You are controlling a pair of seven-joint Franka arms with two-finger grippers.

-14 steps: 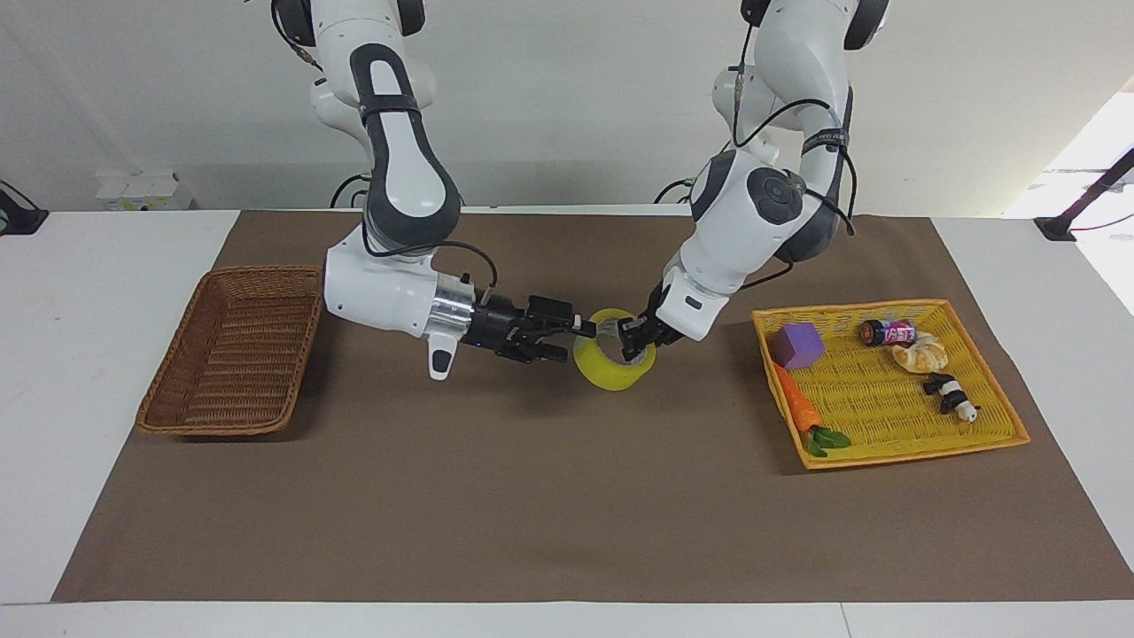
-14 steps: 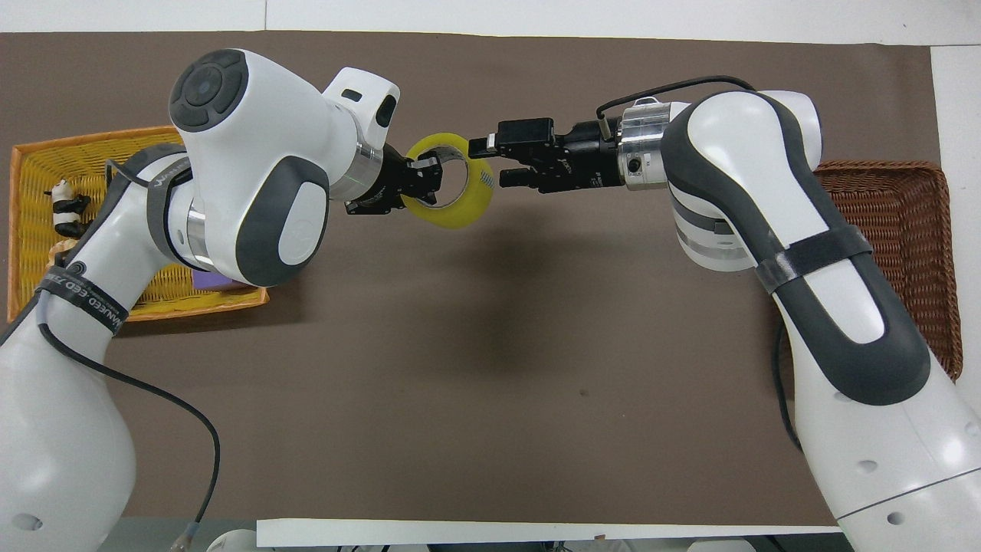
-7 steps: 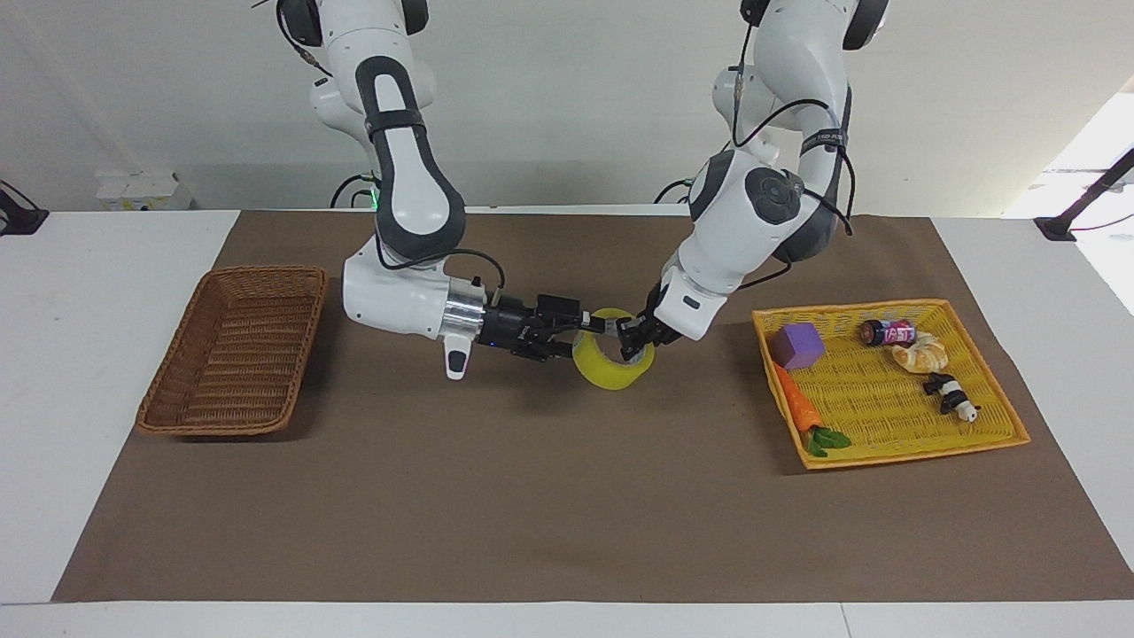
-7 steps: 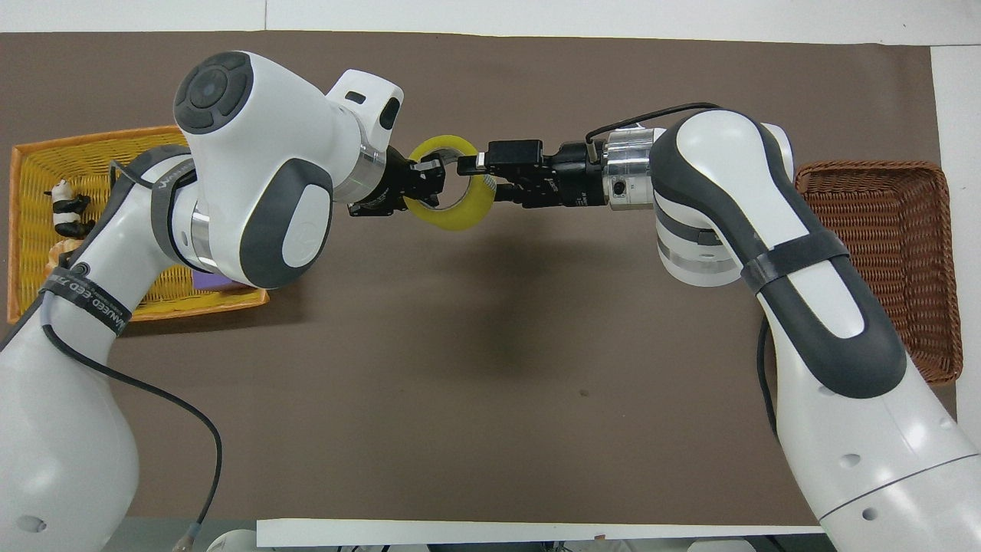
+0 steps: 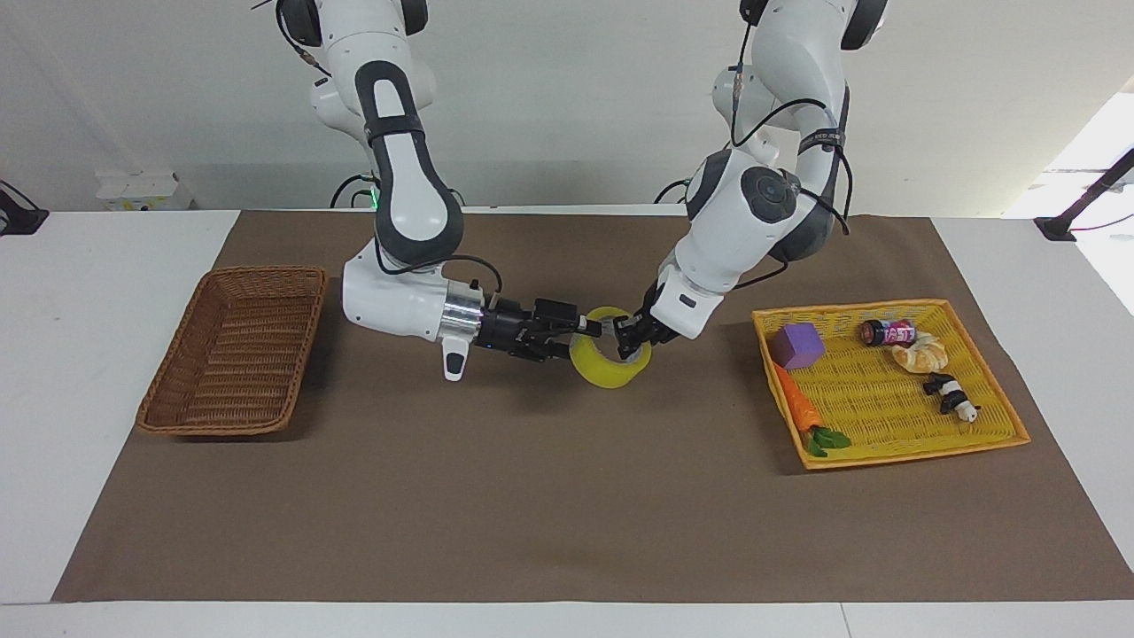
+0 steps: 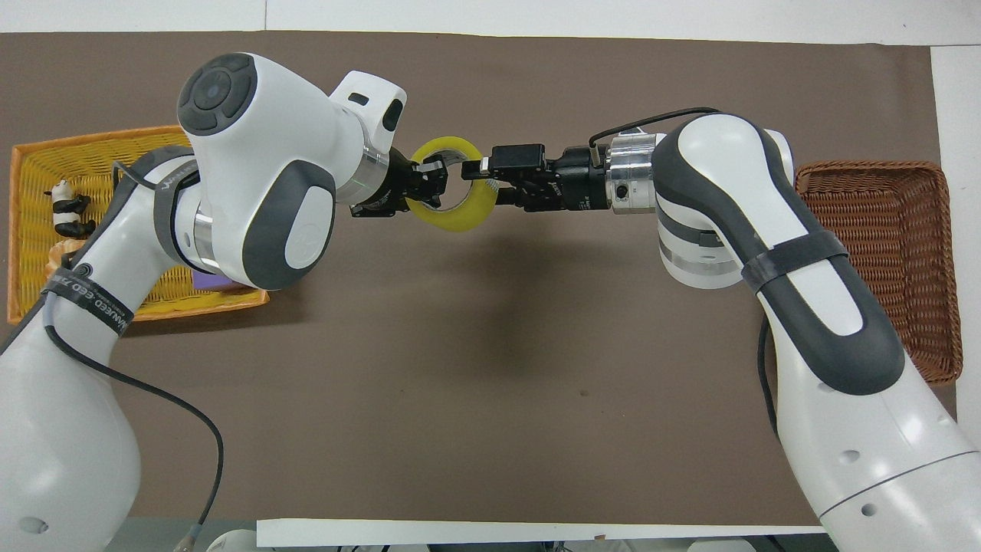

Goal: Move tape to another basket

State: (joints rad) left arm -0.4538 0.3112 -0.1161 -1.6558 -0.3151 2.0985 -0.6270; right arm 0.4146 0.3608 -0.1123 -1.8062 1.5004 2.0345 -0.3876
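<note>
The wide roll of translucent yellow packing tape (image 5: 609, 360) hung in the air over the middle of the brown-covered surface (image 5: 532, 496). The left gripper (image 5: 631, 339) was clamped on its wall; the right gripper (image 5: 586, 340) straddled the other wall, whether gripping I cannot tell. No readable writing showed on the tape.

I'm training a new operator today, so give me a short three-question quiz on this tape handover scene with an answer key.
1. True or false: the tape rests in the brown basket.
2. Which gripper is shut on the tape's wall: left gripper or right gripper?
3. Which is in the yellow tray? A) purple block B) scissors C) cup

Key:
1. False; it is held up over the mat, between the baskets.
2. The left gripper; the right gripper's fingers straddle the wall on the tape's other edge.
3. A
</note>
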